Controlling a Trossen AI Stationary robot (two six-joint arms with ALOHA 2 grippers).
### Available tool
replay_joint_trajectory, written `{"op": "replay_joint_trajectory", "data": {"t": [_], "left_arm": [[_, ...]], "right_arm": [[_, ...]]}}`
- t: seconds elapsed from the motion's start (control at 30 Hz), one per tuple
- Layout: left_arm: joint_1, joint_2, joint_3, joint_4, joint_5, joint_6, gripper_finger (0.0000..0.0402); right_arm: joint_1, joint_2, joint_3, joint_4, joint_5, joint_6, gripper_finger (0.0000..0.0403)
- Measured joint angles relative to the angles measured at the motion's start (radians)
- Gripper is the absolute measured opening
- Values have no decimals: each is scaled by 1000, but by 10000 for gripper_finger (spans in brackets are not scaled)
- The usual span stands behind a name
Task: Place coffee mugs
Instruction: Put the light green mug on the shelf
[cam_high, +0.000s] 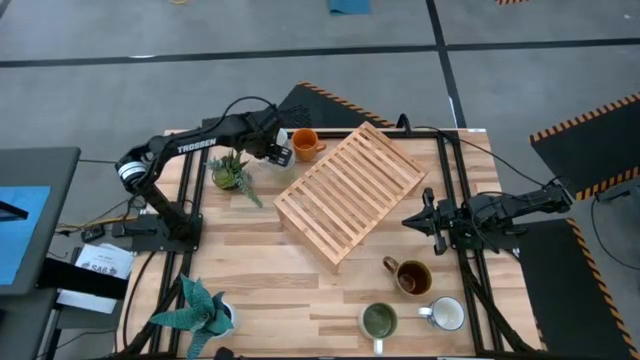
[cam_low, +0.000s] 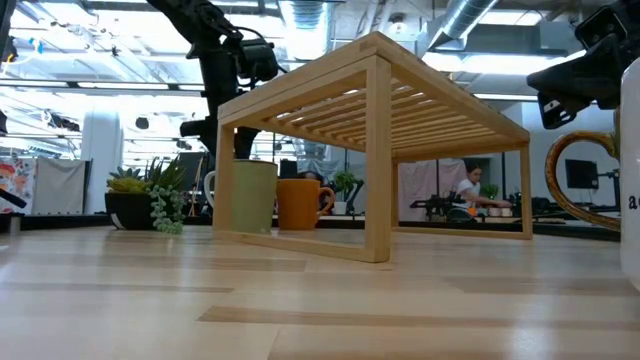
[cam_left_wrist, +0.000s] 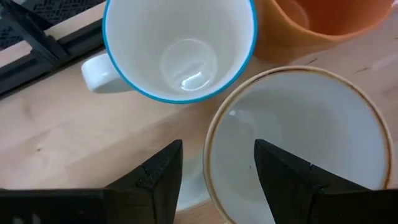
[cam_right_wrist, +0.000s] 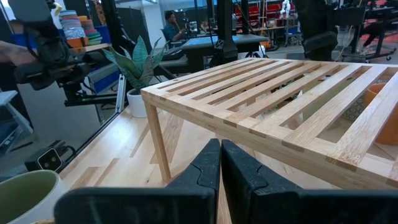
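Three coffee mugs stand together at the table's far side, left of the wooden rack: a cream-white mug with a brown rim (cam_left_wrist: 298, 137), a white mug with a blue rim (cam_left_wrist: 180, 46) and an orange mug (cam_high: 305, 143). My left gripper (cam_left_wrist: 217, 174) is open and points steeply down over the cream-white mug. One finger (cam_left_wrist: 158, 177) is outside the rim and the other (cam_left_wrist: 280, 177) is over the inside, with the mug's wall between them untouched. My right gripper (cam_right_wrist: 221, 168) waits shut at the table's right side, level and facing the rack.
The slatted wooden rack (cam_high: 350, 190) stands mid-table. One potted plant (cam_high: 230, 170) sits close beside my left arm, and another (cam_high: 200, 310) is at the near left corner. A brown mug (cam_high: 410, 275), a green-inside mug (cam_high: 378, 320) and a white mug (cam_high: 445, 313) stand near the front right.
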Motion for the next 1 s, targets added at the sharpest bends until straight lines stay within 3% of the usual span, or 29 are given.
{"op": "replay_joint_trajectory", "data": {"t": [0.4,0.5,0.7,1.0], "left_arm": [[0,0,-42,38,25,67,177],[0,0,-42,44,25,72,144],[3,-9,-41,44,46,73,17],[0,-34,140,-224,50,172,5]], "right_arm": [[0,0,0,0,0,0,43],[0,0,0,0,0,0,43],[0,0,0,0,0,0,43],[0,0,0,0,0,0,43]]}}
